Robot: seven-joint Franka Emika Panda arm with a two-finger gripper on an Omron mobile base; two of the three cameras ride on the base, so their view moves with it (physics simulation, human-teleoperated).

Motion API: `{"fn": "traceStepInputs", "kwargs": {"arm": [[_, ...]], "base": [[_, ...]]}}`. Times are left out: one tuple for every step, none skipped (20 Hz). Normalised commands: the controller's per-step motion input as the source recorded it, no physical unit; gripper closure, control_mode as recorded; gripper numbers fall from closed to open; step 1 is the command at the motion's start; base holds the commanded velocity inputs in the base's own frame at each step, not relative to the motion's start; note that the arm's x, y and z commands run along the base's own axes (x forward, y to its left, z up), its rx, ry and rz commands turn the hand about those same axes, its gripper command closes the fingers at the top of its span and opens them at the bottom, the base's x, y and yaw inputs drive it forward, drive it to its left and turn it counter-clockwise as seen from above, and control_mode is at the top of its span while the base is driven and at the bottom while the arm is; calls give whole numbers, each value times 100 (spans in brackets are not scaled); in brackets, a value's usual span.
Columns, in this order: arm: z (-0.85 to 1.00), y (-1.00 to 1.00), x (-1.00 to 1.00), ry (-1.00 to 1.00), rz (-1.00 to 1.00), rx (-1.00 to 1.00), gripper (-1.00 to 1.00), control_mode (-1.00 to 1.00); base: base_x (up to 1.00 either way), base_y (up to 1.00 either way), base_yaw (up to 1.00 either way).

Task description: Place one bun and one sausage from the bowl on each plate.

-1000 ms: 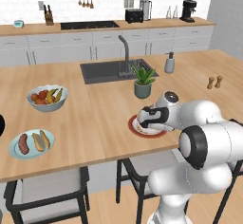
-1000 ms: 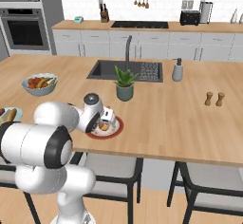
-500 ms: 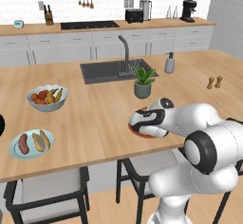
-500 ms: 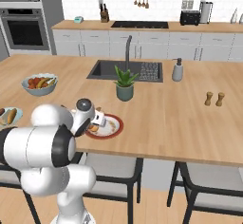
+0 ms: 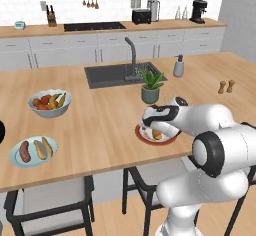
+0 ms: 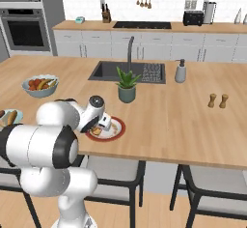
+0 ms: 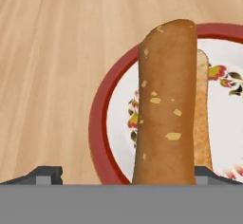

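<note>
Red-rimmed and flower-patterned, the white plate (image 7: 107, 128) sits at the right of the hand view, and a long brown seeded bun stands up the middle of the frame across it, with its paler other half tucked just behind on its right. In the left base view that plate (image 5: 144, 136) lies at centre, near the front edge of the wooden tabletop (image 5: 105, 115), with the claw (image 5: 153, 125) low over it, jaws spread wide and gripping nothing; the bun looks let go, though from this close I can't swear it's lying fully flat. Lower left, the pale blue plate (image 5: 15, 158) carries a sausage and bun. So only the blue plate looks fully served: this reads as the tail of the bun's placing step. What's next calls for a straight lift clear of the plate without nudging the bun. Further out, a fruit bowl (image 5: 50, 102) at left, a potted plant (image 5: 150, 86) just behind the plate, the sink (image 5: 112, 74) beyond.
</note>
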Motion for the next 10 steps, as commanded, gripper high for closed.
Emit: {"fn": "traceStepInputs", "kwargs": {"arm": [[-29, -31, 2, 0, 0, 11, -100, -100], [-34, -27, 0, 0, 0, 9, -100, -100], [-36, -21, 0, 0, 0, 9, -100, -100], [-46, -17, 0, 0, 0, 8, -100, -100], [-61, -14, 0, 0, 0, 9, -100, -100], [-68, -20, 0, 0, 0, 11, -100, -100], [-64, -18, 0, 0, 0, 10, -100, -100], [-55, -24, 0, -1, 0, 9, -100, -100], [-51, -28, 0, -3, 0, 9, -100, -100], [-41, -32, 0, -7, 0, 9, -100, -100]], "base": [[0, 0, 0], [0, 0, 0], [0, 0, 0], [0, 0, 0], [0, 0, 0], [0, 0, 0], [0, 0, 0], [0, 0, 0], [0, 0, 0], [0, 0, 0]]}}
